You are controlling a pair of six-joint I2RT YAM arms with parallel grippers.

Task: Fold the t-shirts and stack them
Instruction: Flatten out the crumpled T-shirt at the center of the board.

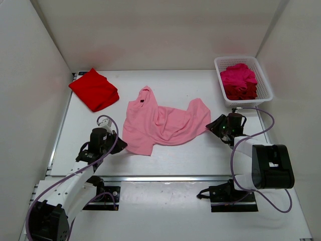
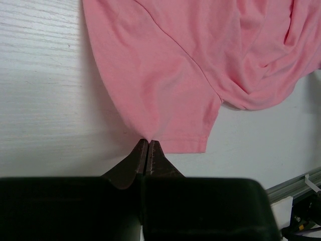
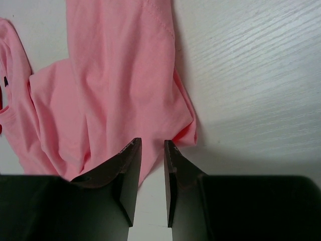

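Note:
A light pink t-shirt (image 1: 160, 123) lies crumpled and spread in the middle of the table. My left gripper (image 1: 120, 145) is shut on its near left hem corner; in the left wrist view the jaws (image 2: 149, 143) pinch the pink cloth (image 2: 170, 75) at their tips. My right gripper (image 1: 213, 125) is open at the shirt's right edge; in the right wrist view (image 3: 152, 145) its jaws straddle a fold of the pink shirt (image 3: 115, 75). A bright red t-shirt (image 1: 94, 89) lies folded at the back left. A magenta t-shirt (image 1: 239, 76) and a dark red one (image 1: 239, 93) lie bunched in the basket.
A white lattice basket (image 1: 235, 58) stands at the back right corner. White walls close in the table on the left, back and right. A metal rail (image 1: 165, 178) runs along the table's near edge by the arm bases.

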